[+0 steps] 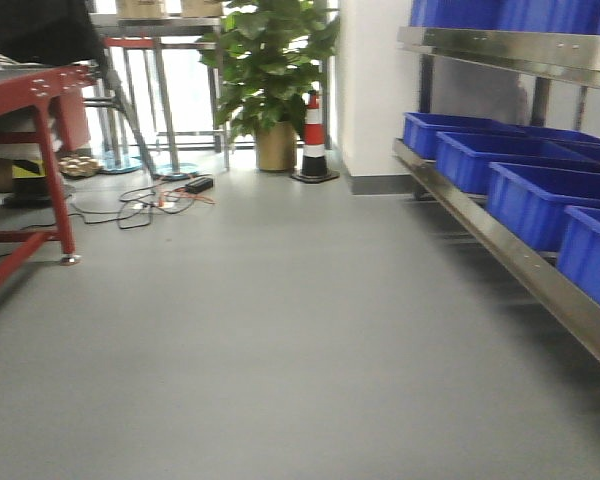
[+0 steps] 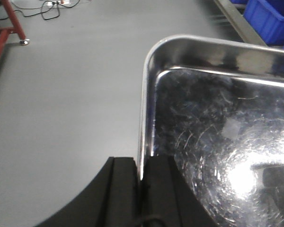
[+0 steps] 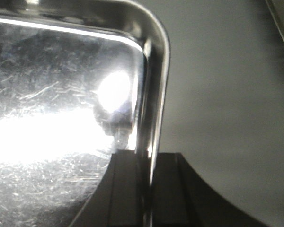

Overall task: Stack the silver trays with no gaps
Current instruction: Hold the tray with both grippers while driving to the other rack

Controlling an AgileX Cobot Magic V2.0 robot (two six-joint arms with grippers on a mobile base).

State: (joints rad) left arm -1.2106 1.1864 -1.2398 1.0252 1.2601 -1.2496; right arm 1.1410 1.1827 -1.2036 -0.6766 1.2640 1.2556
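Aloft: silver tray (image 2: pixel 217 142) clamped by left fingers (image 2: pixel 123 194), right fingers (image 3: pixel 173 189).

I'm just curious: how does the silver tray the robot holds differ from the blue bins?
The silver tray is shiny scratched metal; the blue bins are dull plastic. The tray is shallow, the bins deep. The left gripper clamps the tray's rim; the bins sit on a steel shelf. Both are open-topped.

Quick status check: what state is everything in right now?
Tray: empty, held above the floor by both side rims.
Left gripper: shut on the left rim.
Right gripper: shut on the right rim.
Bins: sitting on the shelf, contents not visible.
Cone: upright.
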